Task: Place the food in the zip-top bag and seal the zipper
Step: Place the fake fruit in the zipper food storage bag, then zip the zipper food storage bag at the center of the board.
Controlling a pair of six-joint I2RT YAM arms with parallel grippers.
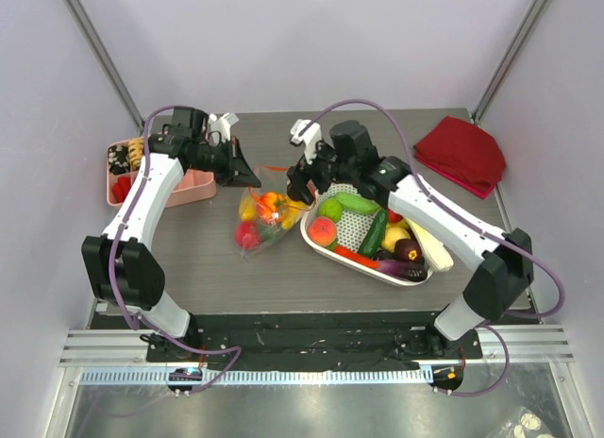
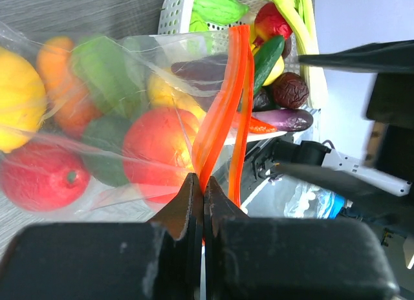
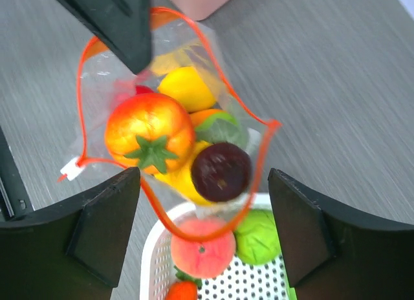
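We are in the filling step. The zip-top bag (image 1: 260, 219) hangs from the left gripper above the worktop (image 1: 283, 279), between the two arms and just left of the white mesh basket (image 1: 354, 233). Its mouth points to the far side.

The left gripper (image 2: 202, 183) is closed tightly on the zipper (image 2: 223, 106). It pinches the red-orange strip at the left side of the mouth and lifts it, so the mouth stands open like a loop.

The right gripper (image 3: 204, 174) hangs directly above this opening. Its jaws are spread wide and we see nothing between them.

Several pieces of the food (image 3: 150, 132) are inside the bag: an orange tomato-like one, a yellow one and a green one. A dark round piece (image 3: 221, 171) sits on top of them at the mouth. It looks a little blurred, so we cannot tell if it rests there or is falling.

The basket holds more pieces, among them a peach-coloured fruit (image 1: 323, 232) at its near left corner, so we judge the task is only partly done.

For the next move, we think the right gripper must travel to the basket, come down on one round piece and close on it, without touching the bag's raised edge. The left gripper should hold the strip up meanwhile, because the soft mouth may collapse. Sealing comes later.
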